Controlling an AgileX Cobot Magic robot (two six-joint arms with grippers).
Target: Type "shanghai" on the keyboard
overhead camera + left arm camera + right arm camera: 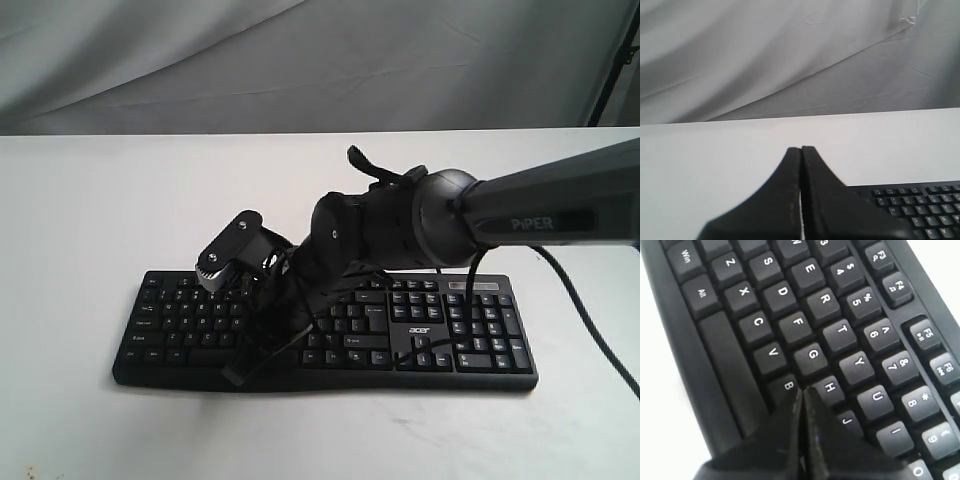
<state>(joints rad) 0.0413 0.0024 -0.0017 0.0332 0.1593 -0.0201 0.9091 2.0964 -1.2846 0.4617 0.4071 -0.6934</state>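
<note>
The black keyboard (480, 335) is lying flat on the white table (90, 200), sitting toward 6 o'clock in the exterior view, its number pad at the 3 o'clock end. The right gripper (801, 390), its arm reaching in from 3 o'clock, is hanging over the letter block with jaws pressed together, tips pointing between the B key (788, 386) and the H key (830, 388); contact cannot be confirmed. The left gripper (801, 148) is likewise holding its jaws together, over bare table beside a keyboard corner, with grey cloth (765, 60) hanging behind.
</note>
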